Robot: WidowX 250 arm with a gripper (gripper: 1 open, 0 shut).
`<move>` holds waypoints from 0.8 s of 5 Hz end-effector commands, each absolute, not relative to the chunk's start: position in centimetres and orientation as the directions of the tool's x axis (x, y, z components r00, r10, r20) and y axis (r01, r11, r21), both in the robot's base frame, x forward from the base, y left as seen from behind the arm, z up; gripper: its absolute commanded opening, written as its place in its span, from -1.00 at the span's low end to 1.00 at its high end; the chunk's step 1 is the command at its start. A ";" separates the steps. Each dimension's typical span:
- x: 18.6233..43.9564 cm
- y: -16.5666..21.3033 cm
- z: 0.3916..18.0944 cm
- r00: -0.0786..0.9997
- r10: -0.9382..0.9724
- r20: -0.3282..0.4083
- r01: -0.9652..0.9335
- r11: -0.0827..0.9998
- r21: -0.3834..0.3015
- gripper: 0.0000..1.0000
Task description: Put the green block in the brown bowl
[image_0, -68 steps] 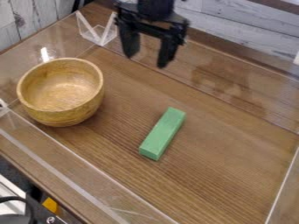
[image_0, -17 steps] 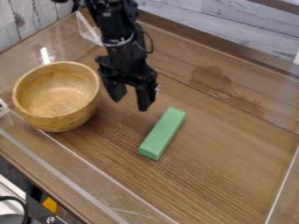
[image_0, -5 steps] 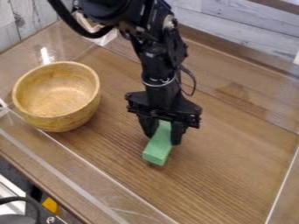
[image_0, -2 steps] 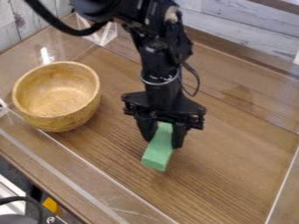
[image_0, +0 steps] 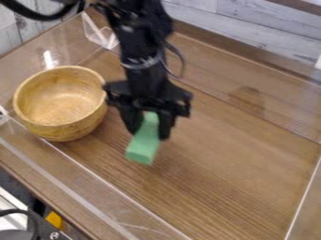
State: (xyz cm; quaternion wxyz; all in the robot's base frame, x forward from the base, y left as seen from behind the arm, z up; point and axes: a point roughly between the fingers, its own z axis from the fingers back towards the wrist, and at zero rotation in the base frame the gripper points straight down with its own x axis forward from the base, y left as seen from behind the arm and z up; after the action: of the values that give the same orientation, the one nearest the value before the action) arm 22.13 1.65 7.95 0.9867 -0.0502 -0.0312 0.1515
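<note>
Block (image_0: 145, 145) in my grip: the green bar hangs from my gripper (image_0: 149, 123), my 2 fingers (image_0: 129, 116) clamped together on its upper end so that most of its length pokes out below them, tilted toward the camera. I hold it near 1 end rather than the middle, I judge, because that is where my jaws came down on it; the result is a long free tail that could swing or slip if I move sharply. The lower end looks clear of the wooden tabletop (image_0: 238, 159), though from this single view I cannot tell how much air is under it.

The brown wooden bowl (image_0: 58, 98) sits to the left in the picture, close to the block but apart from it, upright and holding nothing. Its rim is thick and stands well above the table, so the dangling tail has to pass over that rim, which is why height matters as much as sideways travel.

A clear plastic wall (image_0: 75, 178) fences the work area along the near side; it is not in my path toward the bowl.
</note>
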 end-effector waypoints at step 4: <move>23.3 13.1 9.4 0.944 0.304 0.127 -0.294 0.951 -0.091 -1.00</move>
State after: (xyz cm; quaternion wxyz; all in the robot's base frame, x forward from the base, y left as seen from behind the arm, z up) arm 22.57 12.62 8.27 0.9857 -0.0453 -0.0476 0.1550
